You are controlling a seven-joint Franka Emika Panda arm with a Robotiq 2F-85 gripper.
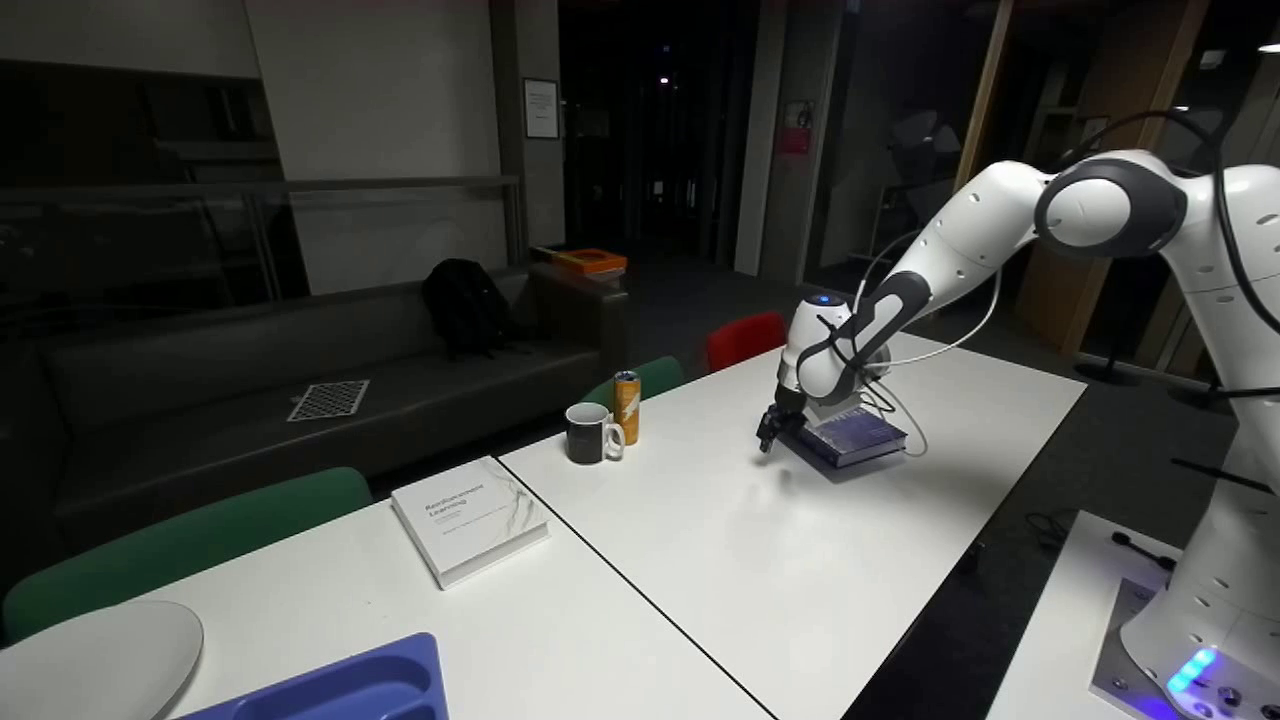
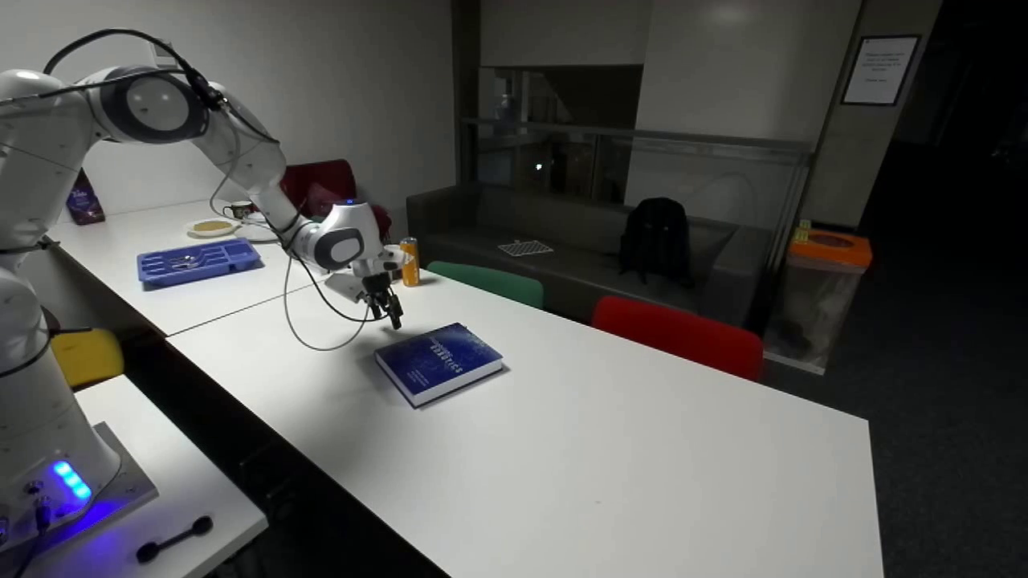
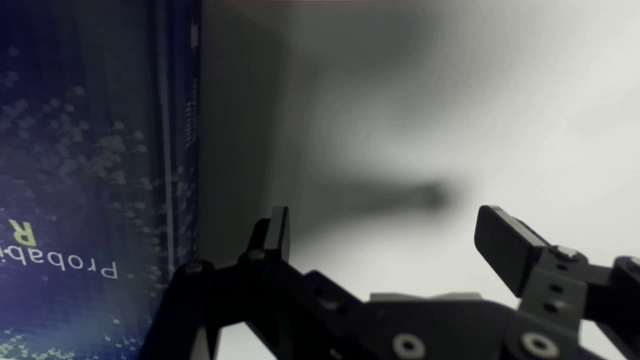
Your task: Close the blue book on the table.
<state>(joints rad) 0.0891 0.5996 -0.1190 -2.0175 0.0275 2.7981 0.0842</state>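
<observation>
"White in the dim room, the long table (image 2: 642, 449) bears the blue book (image 2: 438, 361). We see it closed and flat, cover uppermost, pale page edges facing us in an exterior view. Where do we place the gripper (image 3: 385, 222)?"

"We have it poised above the tabletop, just beside the book's spine (image 3: 182, 150) and apart from it. In the wrist view its fingers (image 3: 507, 247) stand spread wide, pale surface and a blurred shadow between them."

"Do we get a title?"

"Only in part. We make out 'Robotics' in an exterior view; the wrist view gives us 'Probabi', inverted and cut off at the edge. In an exterior view, the white arm (image 1: 960, 235) hides a portion of the book."

"And what shares the surface?"

"On the same section we count a black-and-white mug (image 1: 585, 437) and, just beside it, an orange can (image 1: 627, 400). Across the dark seam (image 1: 620, 573) we spot a thick white book (image 1: 470, 520) lettered 'Reinforcement Learning' and a blue tray (image 2: 201, 274) holding small items we cannot identify. Along the far edge stand a green chair (image 2: 488, 282) and a red chair (image 2: 679, 337); behind them we note a dark sofa (image 1: 200, 345) with a black backpack (image 2: 654, 238) on it."
</observation>
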